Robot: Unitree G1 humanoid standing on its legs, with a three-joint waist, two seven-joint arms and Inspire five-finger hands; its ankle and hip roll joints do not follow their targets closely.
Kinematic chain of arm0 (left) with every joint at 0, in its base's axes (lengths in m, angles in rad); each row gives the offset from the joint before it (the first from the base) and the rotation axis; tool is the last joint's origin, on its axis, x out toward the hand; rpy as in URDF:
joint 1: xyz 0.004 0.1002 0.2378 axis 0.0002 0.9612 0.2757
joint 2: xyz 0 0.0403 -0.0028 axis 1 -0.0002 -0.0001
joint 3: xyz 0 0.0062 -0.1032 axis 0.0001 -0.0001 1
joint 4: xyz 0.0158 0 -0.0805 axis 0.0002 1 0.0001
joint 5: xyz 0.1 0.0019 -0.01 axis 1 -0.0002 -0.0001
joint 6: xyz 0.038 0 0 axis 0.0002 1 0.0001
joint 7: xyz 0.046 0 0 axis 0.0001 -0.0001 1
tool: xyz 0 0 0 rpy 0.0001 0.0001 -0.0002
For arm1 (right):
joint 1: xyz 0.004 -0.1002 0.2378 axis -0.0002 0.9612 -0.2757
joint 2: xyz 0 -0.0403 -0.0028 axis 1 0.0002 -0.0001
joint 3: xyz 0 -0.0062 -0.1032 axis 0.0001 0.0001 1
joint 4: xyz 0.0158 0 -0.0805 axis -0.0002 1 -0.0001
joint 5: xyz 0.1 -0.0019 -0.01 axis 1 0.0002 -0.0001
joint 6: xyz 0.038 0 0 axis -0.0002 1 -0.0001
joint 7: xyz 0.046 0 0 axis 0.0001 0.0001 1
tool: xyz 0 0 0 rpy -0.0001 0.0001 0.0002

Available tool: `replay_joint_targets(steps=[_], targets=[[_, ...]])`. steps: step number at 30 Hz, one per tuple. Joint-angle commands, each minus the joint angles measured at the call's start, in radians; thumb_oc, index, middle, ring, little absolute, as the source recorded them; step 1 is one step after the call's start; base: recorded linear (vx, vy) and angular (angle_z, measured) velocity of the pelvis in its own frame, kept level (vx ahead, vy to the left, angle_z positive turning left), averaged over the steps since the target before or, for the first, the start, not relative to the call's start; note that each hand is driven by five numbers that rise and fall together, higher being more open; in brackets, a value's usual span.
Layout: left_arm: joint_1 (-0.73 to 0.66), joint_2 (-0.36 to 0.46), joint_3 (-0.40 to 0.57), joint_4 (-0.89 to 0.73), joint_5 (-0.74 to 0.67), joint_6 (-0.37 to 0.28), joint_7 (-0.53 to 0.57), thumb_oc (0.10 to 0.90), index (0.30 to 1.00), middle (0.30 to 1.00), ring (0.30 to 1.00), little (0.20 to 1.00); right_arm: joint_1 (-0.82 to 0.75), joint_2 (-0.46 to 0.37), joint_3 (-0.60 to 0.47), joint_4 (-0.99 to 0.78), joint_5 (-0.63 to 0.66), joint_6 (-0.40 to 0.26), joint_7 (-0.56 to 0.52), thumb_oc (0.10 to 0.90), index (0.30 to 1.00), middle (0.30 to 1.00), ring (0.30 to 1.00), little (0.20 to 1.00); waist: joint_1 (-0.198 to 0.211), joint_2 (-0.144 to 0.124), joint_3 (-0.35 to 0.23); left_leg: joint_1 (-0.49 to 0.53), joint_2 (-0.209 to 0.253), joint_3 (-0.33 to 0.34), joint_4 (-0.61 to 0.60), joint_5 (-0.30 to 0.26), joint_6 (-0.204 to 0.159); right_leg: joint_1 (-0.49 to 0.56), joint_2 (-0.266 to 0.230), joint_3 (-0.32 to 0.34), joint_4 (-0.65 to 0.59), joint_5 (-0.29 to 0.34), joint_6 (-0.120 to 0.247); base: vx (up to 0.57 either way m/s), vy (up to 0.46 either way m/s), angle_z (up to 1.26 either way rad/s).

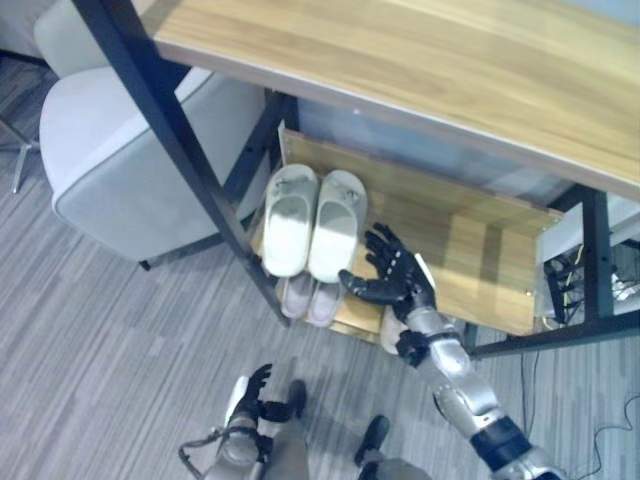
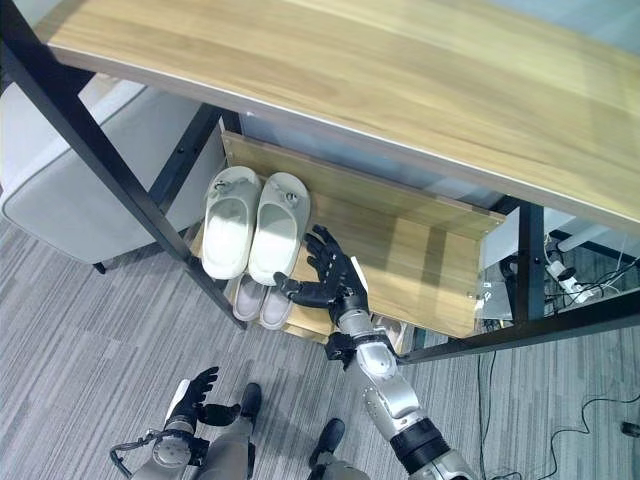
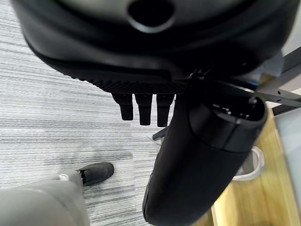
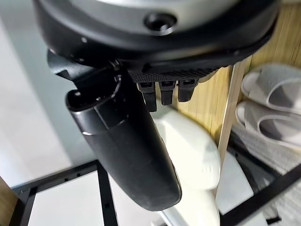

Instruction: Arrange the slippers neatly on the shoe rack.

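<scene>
Right hand (image 1: 395,275) has its fingers spread wide and holds nothing, just beside the white slippers (image 1: 310,220) lying side by side on the shoe rack (image 1: 480,260). Grey slippers (image 4: 275,101) sit one shelf lower. Left hand (image 2: 195,395) hangs low by the floor, loosely open.

slippers (image 1: 311,222) side by side — on shoe rack (image 1: 470,250)
</scene>
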Motion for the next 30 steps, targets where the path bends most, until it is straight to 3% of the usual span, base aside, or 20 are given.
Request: replay_joint_targets(steps=[1,10,19,23,30], targets=[[0.011,0.008,-0.006,0.029,0.016,-0.031,-0.028,0.8,0.9,0.9,0.9,0.9,0.079,-0.061,-0.088,-0.148,-0.008,-0.076,0.068,0.8,0.9,0.9,0.9,0.9,-0.05,0.007,-0.12,0.049,0.023,0.095,-0.008,-0.091,-0.026,0.018,-0.02,0.032,0.052,-0.087,0.061,0.01,-0.004,-0.23],[0.031,-0.015,0.012,0.071,0.027,-0.033,-0.066,0.8,0.9,0.9,0.9,0.9,0.216,-0.101,-0.138,-0.234,0.01,-0.066,0.168,0.8,0.9,0.9,0.9,0.9,-0.101,0.037,-0.159,0.106,0.036,0.143,-0.008,-0.09,-0.032,0.064,-0.002,0.084,0.018,-0.081,0.063,-0.02,-0.008,-0.24],[0.016,-0.029,-0.015,0.107,0.065,-0.053,-0.124,0.8,0.9,0.9,0.9,0.9,0.321,-0.229,-0.114,-0.282,-0.047,-0.038,0.281,0.8,0.9,0.9,0.9,0.9,-0.142,0.047,-0.172,0.153,0.051,0.163,-0.008,-0.084,-0.038,0.102,0.012,0.119,0.012,-0.095,0.055,-0.03,-0.037,-0.14],[-0.004,-0.032,-0.034,0.121,0.086,-0.061,-0.145,0.8,0.9,0.9,0.9,0.9,0.396,-0.306,-0.124,-0.243,-0.226,-0.039,0.29,0.8,0.9,0.9,0.9,0.9,-0.172,0.052,-0.175,0.176,0.063,0.169,-0.008,-0.078,-0.041,0.118,0.025,0.136,0.011,-0.106,0.048,-0.04,-0.042,-0.16],[-0.005,-0.026,-0.066,0.127,0.116,-0.068,-0.164,0.8,0.9,0.9,0.9,0.9,0.46,-0.315,-0.123,-0.051,-0.403,-0.032,0.262,0.8,0.9,0.9,0.9,0.9,-0.189,0.062,-0.173,0.171,0.081,0.178,-0.008,-0.058,-0.046,0.108,0.038,0.154,0.006,-0.107,0.046,-0.05,-0.028,-0.09]])
